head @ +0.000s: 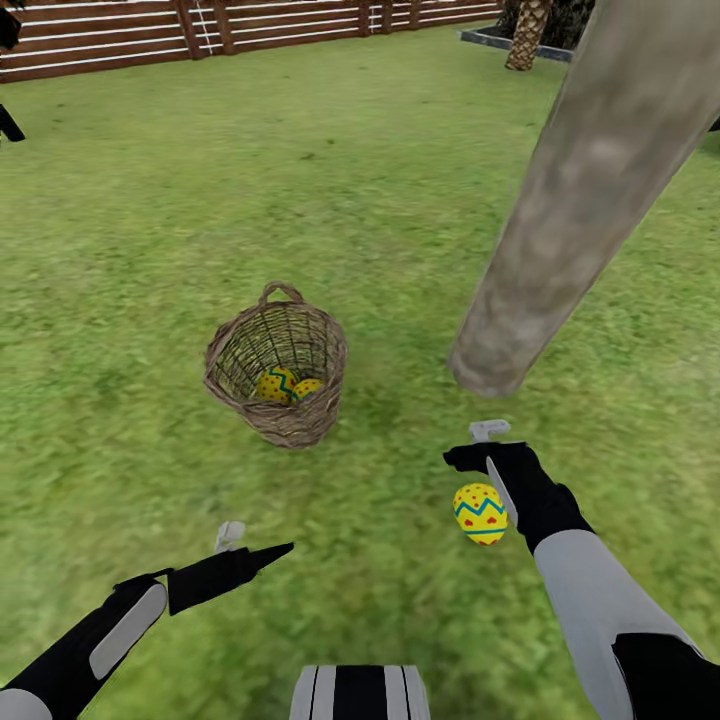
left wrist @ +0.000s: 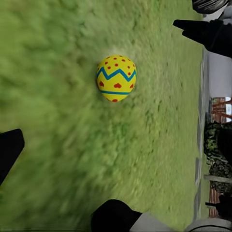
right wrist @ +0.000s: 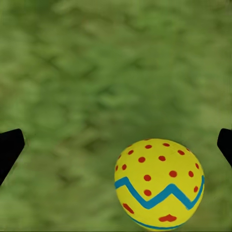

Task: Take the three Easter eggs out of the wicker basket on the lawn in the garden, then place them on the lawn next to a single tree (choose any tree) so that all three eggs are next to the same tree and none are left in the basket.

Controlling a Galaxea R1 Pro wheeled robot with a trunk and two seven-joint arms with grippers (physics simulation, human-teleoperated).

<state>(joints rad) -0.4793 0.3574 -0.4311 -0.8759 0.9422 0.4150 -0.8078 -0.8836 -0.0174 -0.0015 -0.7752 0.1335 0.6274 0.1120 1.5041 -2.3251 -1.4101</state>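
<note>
A wicker basket (head: 277, 365) stands on the lawn (head: 150, 250), and two Easter eggs (head: 275, 384) (head: 307, 388) lie inside it. A third yellow egg (head: 480, 513) (left wrist: 116, 77) (right wrist: 159, 186) rests on the grass close to the foot of the grey-brown tree trunk (head: 560, 240). My right gripper (head: 492, 462) (right wrist: 117, 144) hovers open just over this egg, with its fingertips (right wrist: 9, 145) spread wide and clear of it. Lower left, in front of the basket, my left gripper (head: 245, 548) is open and holds nothing.
A brown slat fence (head: 200, 30) closes the far side of the garden. A palm trunk (head: 527, 35) stands by a stone-edged bed at the back right. The leaning trunk rises over my right arm. Open grass lies to the left of the basket.
</note>
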